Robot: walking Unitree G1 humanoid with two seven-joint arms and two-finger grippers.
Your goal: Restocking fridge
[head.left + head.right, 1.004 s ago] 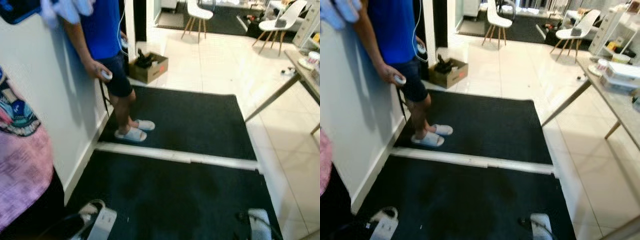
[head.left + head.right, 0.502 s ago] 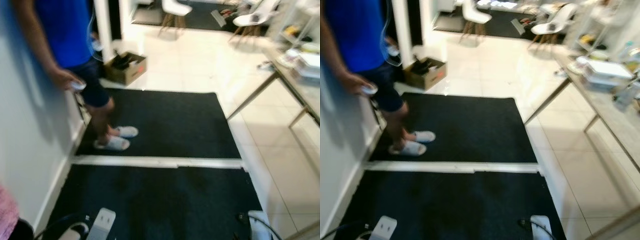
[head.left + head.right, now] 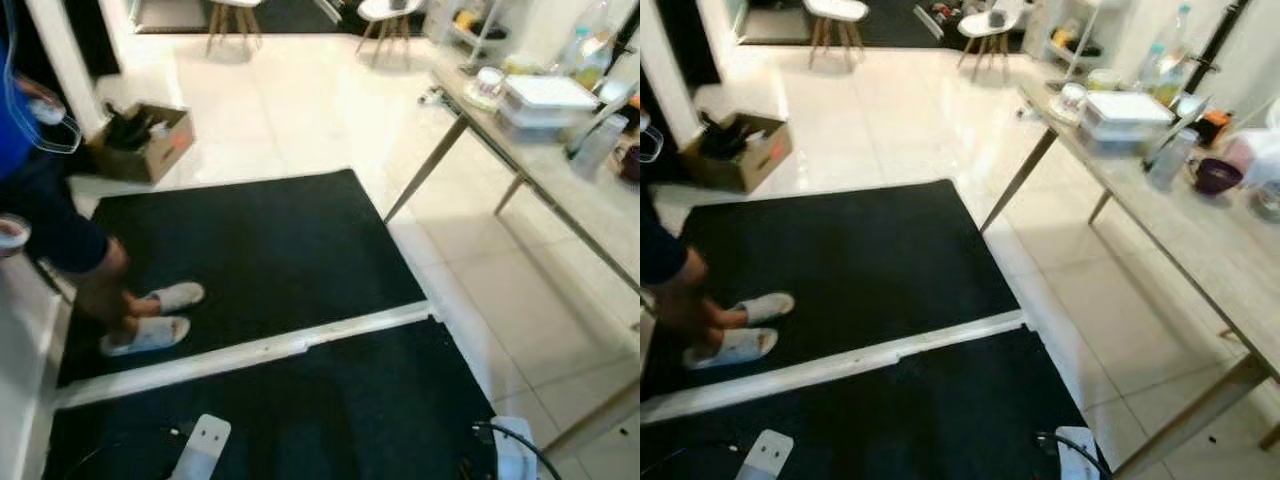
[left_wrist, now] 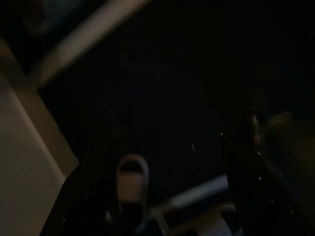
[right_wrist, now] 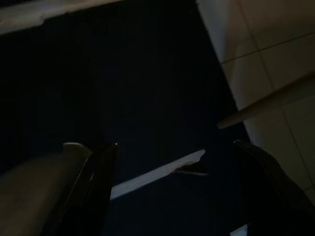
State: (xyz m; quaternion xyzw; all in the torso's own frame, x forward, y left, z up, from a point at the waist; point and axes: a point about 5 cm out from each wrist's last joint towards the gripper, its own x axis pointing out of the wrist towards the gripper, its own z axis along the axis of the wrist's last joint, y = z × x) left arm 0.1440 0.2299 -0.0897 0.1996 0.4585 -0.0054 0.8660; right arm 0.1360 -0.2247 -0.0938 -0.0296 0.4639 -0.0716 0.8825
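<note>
Both arms hang low and idle here. The left tool (image 4: 162,196) points down at the black mat (image 3: 270,250), its two dark fingers (image 4: 93,196) spread well apart with nothing between them. The right tool (image 5: 177,196) hangs over the same dark floor covering, its fingers (image 5: 93,182) also wide apart and empty, a strip of pale tile (image 5: 266,49) at the edge of its picture.

Out from there, the floor: two black mats lie end to end, with a white strip (image 3: 250,350) running between them. On the far mat, at the robot's left, a person (image 3: 50,230) in dark shorts stands in white slippers (image 3: 150,325), a small white object in one hand (image 3: 10,232). Beyond that mat sits an open cardboard box (image 3: 140,140) with dark things inside, on glossy white tiles.

On the robot's right runs a long pale surface (image 3: 1200,240) on slanted wooden legs. On it stand a stack of white containers (image 3: 1125,115), a purple bowl (image 3: 1217,176), a clear bottle (image 3: 1165,160) and a cup (image 3: 1072,98). White chairs (image 3: 835,15) stand farther back. I cannot make out a fridge anywhere.
</note>
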